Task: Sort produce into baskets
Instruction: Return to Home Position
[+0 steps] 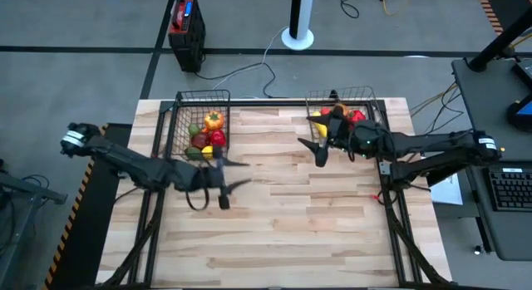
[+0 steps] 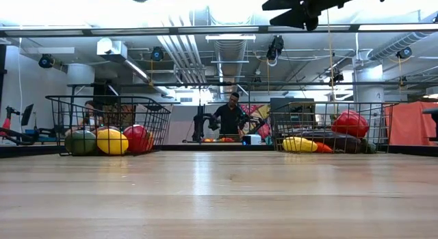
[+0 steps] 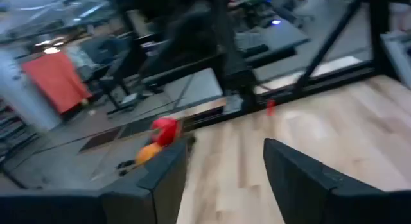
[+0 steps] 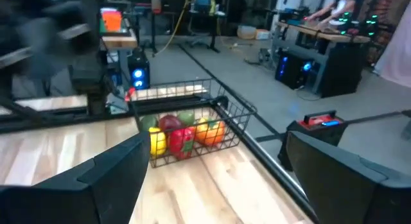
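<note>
Two dark wire baskets stand at the table's far edge. The left basket [image 1: 199, 124] [image 2: 109, 122] [image 4: 186, 124] holds red, yellow, orange and green produce [image 1: 212, 132]. In the right basket [image 1: 345, 111] [image 2: 328, 126] lie a red piece [image 1: 357, 115], a yellow one [image 2: 299, 144] and a dark one, partly hidden by my right arm. My left gripper [image 1: 241, 174] [image 3: 225, 147] hovers open over bare wood, near side of the left basket. My right gripper [image 1: 312, 151] [image 4: 215, 144] is open and empty beside the right basket, pointing toward the left one.
The wooden tabletop [image 1: 291, 223] is bare in the middle and near side. A black-and-red box [image 1: 187, 28] and a white pole base [image 1: 298, 36] stand on the floor beyond the far edge. A person [image 2: 233, 119] is in the room behind.
</note>
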Motion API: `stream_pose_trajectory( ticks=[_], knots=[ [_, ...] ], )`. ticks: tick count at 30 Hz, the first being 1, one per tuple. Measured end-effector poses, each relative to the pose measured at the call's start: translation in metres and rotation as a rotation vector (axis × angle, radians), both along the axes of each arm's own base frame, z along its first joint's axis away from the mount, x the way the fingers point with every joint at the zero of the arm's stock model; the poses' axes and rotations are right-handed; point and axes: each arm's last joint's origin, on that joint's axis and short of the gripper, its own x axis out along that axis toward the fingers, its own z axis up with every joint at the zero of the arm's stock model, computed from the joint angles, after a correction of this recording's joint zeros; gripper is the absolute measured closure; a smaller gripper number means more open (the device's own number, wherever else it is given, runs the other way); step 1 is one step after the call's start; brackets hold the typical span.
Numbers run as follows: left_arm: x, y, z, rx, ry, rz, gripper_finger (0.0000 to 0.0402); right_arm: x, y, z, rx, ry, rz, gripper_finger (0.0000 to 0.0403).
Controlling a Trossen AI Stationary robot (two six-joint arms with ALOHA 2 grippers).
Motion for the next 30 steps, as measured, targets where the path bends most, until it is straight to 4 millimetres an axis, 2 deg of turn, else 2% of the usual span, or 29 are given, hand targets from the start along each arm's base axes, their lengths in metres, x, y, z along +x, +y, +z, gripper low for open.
stream_pose_trajectory(
  ticks=[6,14,19,22,30],
  knots=[
    [-0.047,0.033,-0.012,-0.058,-0.094,0.076,0.0231,-0.001,-0.004,-0.014,-0.031,0.043,0.029,0.0049],
    [-0.094,0.053,-0.038,-0.122,-0.183,0.122,0.0245,-0.018,-0.002,-0.037,-0.078,-0.035,0.037,0.0058],
    [-0.11,0.061,-0.056,-0.164,-0.226,0.151,0.0252,-0.038,0.0,-0.055,-0.075,-0.064,0.035,0.0064],
    [-0.117,0.065,-0.065,-0.175,-0.242,0.174,0.0258,-0.051,0.001,-0.059,-0.067,-0.107,0.034,0.0065],
    [-0.128,0.074,-0.072,-0.185,-0.302,0.205,0.0281,-0.092,0.006,-0.078,-0.05,-0.217,0.031,0.0067]
  ],
)
